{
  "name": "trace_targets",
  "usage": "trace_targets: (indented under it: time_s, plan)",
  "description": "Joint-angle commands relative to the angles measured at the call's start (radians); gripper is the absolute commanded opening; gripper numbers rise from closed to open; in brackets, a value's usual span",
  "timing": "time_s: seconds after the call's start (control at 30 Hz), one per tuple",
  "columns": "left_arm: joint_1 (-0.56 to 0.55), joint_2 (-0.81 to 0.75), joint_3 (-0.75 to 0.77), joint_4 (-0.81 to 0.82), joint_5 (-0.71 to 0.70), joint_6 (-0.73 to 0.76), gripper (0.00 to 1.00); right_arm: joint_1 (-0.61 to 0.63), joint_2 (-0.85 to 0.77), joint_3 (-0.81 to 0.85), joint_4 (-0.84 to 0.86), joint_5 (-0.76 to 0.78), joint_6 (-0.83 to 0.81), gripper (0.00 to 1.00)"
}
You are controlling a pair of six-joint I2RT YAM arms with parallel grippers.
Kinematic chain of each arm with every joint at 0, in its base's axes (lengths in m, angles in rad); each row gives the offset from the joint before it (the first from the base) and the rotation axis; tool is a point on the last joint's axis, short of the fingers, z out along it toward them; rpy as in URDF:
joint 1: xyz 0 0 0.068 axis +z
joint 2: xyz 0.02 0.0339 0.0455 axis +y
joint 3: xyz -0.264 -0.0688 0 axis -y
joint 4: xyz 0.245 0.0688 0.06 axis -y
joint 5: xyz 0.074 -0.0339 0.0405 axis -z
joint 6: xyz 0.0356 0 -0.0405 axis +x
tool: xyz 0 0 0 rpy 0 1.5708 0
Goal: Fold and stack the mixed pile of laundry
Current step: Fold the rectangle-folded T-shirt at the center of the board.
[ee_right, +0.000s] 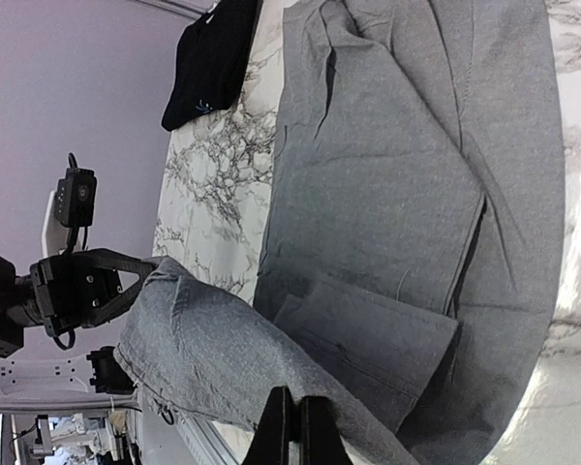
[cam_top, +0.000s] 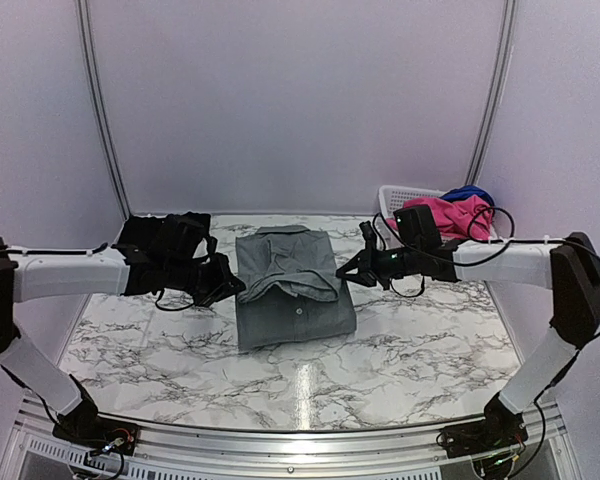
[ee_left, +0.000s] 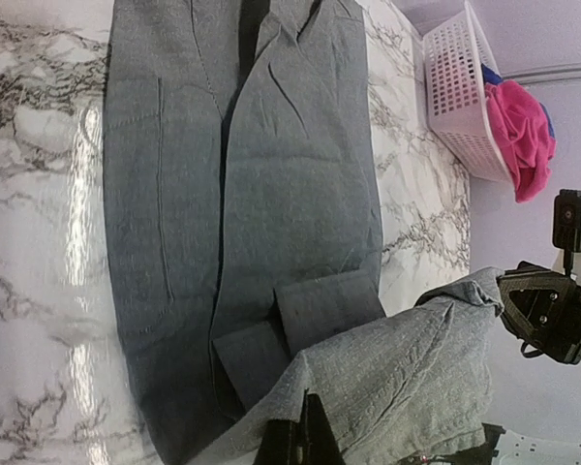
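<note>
Grey shirt lies mid-bench (cam_top: 400, 350), partly folded. Left gripper (cam_top: 230, 285) and right gripper (cam_top: 345, 272) have jaws clamped on opposite ends of a raised fold. No stack yet. Black cloth (cam_top: 165, 240) is folded flat at left rear; pink piece (cam_top: 445, 215) and blue piece (cam_top: 468, 193) wait in the white basket (cam_top: 395, 200). Fold path looks unobstructed.

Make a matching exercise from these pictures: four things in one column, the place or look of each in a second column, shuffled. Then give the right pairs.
1. grey shirt
2. black cloth
3. pink garment
4. basket

A. far left corner of the table
B. white lattice, far right corner
C. middle of the table, one edge lifted
D. heaped in the basket

Pairs: 1-C; 2-A; 3-D; 4-B
</note>
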Motion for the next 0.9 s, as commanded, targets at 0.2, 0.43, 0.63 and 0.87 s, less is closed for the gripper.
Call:
trace_targets:
  time_s: [0.2,0.43,0.63,0.87]
  plan:
    - [0.099,0.325,0.164,0.095,0.115,0.082,0.0,-0.108,0.325,0.23,0.066,-0.151,-0.105,0.0]
    - [0.129,0.457,0.226,0.139,0.123,0.068,0.0,-0.135,0.447,0.281,0.107,-0.157,-0.113,0.0]
    - [0.131,0.532,0.291,0.125,0.136,0.079,0.0,-0.151,0.481,0.289,0.1,-0.155,-0.123,0.06]
    - [0.143,0.505,0.311,0.08,0.137,0.091,0.34,-0.16,0.318,0.312,-0.033,-0.114,-0.199,0.51]
